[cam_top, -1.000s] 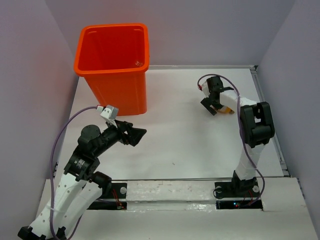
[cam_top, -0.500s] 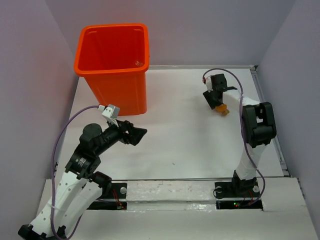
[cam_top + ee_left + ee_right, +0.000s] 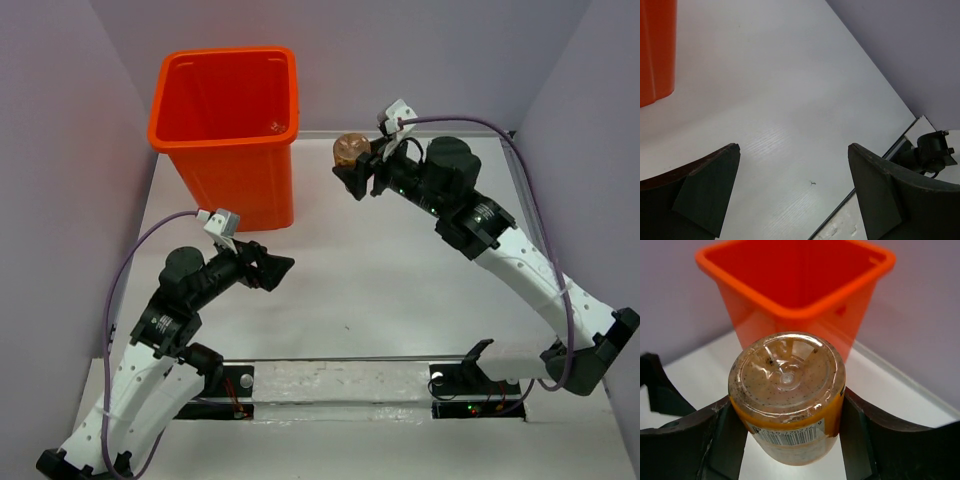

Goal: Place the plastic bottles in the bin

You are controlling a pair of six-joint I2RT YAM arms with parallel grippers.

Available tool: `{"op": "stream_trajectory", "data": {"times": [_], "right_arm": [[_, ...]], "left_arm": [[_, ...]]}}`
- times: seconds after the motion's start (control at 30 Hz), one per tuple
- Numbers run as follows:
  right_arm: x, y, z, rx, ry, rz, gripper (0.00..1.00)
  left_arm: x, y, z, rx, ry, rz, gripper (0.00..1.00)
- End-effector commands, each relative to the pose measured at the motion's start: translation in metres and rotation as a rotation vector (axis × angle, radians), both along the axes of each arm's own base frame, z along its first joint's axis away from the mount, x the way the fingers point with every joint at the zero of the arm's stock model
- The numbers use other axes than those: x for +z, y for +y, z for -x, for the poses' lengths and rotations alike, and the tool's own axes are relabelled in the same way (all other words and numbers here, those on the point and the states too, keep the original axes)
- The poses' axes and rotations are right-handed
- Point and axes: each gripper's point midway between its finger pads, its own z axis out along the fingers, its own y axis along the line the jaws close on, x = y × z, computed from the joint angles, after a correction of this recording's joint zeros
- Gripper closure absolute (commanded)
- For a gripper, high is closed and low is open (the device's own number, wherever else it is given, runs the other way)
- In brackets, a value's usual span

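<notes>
1. Above the far middle of the worktop (image 3: 380,270), the right pincer (image 3: 358,172) is clamped on an orange-labelled bottle (image 3: 787,385). It holds the bottle in the air with the base facing up.
2. The bottle hangs to the right of the bin, near it but apart, at about rim height. I judge the step in hand to be the carry, with the drop not yet made.
3. The next move calls for travel leftward and a little higher, so the bottle crosses the near-right rim and sits over the mouth before the fingers part.
4. The left pincer (image 3: 792,192) rests low in front of the bin with its fingers wide apart and nothing between them. It lies well off the right arm's path.
5. The rim's right edge is the one thing to clear; a low pass could knock it.
6. The bin stands in the far-left corner close to the enclosing walls, so room beyond it looks tight, while the open worktop on the approach side gives ample space.
7. No other bottle shows in any view.
</notes>
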Motion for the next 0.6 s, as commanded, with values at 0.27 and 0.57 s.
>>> {"op": "stream_trajectory", "data": {"times": [0.27, 0.57], "right_arm": [[0.157, 0.141, -0.015, 0.292, -0.341, -0.344, 0.59], [0.145, 0.193, -0.091, 0.153, -0.451, -0.342, 0.19]], "left_arm": [[0.016, 0.0, 0.002, -0.017, -0.065, 0.026, 0.01], [0.016, 0.0, 0.002, -0.016, -0.063, 0.026, 0.01]]}}
